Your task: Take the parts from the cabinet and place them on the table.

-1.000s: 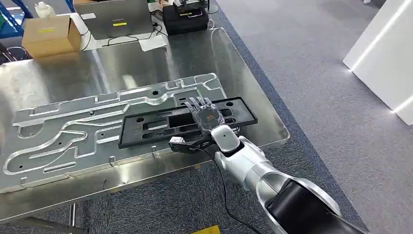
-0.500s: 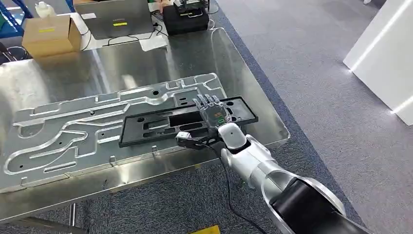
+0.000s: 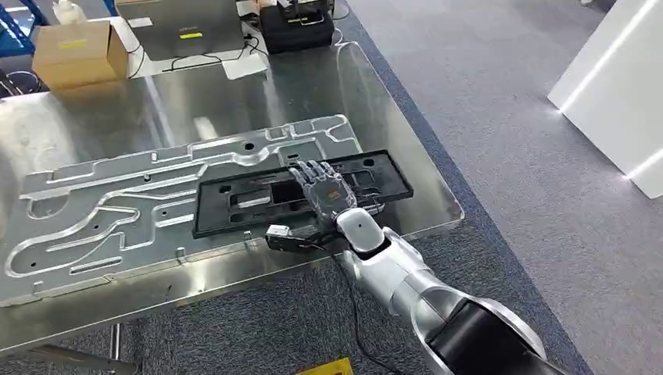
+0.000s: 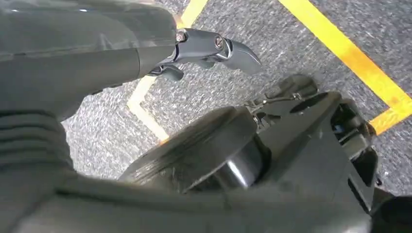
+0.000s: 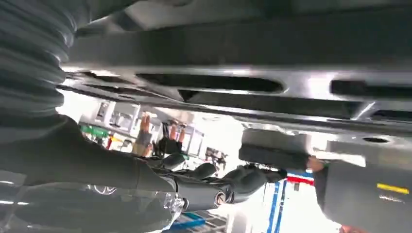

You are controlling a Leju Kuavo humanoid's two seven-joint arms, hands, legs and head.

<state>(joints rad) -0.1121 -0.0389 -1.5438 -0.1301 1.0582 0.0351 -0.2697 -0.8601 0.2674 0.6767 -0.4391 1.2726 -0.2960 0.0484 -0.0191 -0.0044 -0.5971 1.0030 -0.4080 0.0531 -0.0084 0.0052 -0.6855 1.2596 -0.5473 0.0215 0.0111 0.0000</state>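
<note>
A long black frame part (image 3: 395, 180) with slots lies flat on a large machined aluminium plate (image 3: 117, 203) on the steel table (image 3: 328, 86). My right hand (image 3: 322, 189) is stretched out flat over the middle of the black part, fingers apart and holding nothing. I cannot tell whether the fingers touch the part. In the right wrist view the hand (image 5: 194, 187) lies extended beside the slotted part (image 5: 272, 46). My left hand (image 4: 194, 48) hangs by my body above the grey floor and holds nothing.
At the table's far end stand a cardboard box (image 3: 74, 53), a grey case (image 3: 188, 27) and a black case (image 3: 301, 31). A white cabinet (image 3: 618, 86) stands at the right. Yellow floor lines (image 4: 350, 53) run below the left hand.
My right hand has shifted a little to the left along the black part, which has stayed where it lay on the plate.
</note>
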